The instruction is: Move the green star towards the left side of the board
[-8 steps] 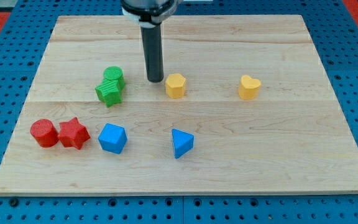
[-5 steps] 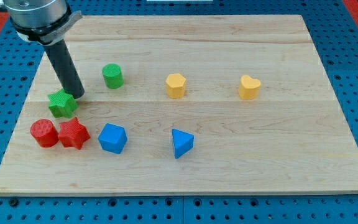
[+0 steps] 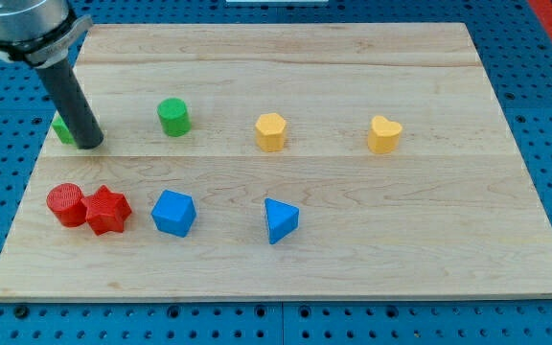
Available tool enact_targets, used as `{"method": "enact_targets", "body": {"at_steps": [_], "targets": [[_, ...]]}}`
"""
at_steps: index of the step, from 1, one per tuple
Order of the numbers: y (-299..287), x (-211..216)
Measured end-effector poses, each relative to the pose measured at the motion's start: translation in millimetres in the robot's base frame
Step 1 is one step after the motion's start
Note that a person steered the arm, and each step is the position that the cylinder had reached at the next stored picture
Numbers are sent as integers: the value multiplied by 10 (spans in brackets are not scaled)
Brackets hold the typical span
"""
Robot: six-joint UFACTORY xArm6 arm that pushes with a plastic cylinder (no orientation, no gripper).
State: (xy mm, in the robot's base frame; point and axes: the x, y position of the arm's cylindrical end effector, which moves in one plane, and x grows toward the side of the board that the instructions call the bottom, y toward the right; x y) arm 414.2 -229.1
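The green star lies near the board's left edge, mostly hidden behind my rod; only a small green part shows on the rod's left. My tip rests on the board right against the star's right side. A green cylinder stands apart to the right of the tip.
A red cylinder and a red star touch each other at the lower left. A blue block and a blue wedge-like block lie further right. A yellow hexagon-like block and a yellow heart sit at mid right. The wooden board ends close to the star's left.
My tip swept from the board's middle to the left and pushed the green star away from the green cylinder to the left edge. The red star shifted slightly left and down.
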Motion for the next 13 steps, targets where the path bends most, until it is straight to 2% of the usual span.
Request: {"method": "enact_targets", "body": {"at_steps": [1,2,4,5,6,7,8,9,10,12,13], "targets": [[47,159],[429,19],[605,-763],[945,-404],[960,-85],[745,-576],[713,-865],[126,-865],[-336,-554],[-231,-420],[-250,-551]]}}
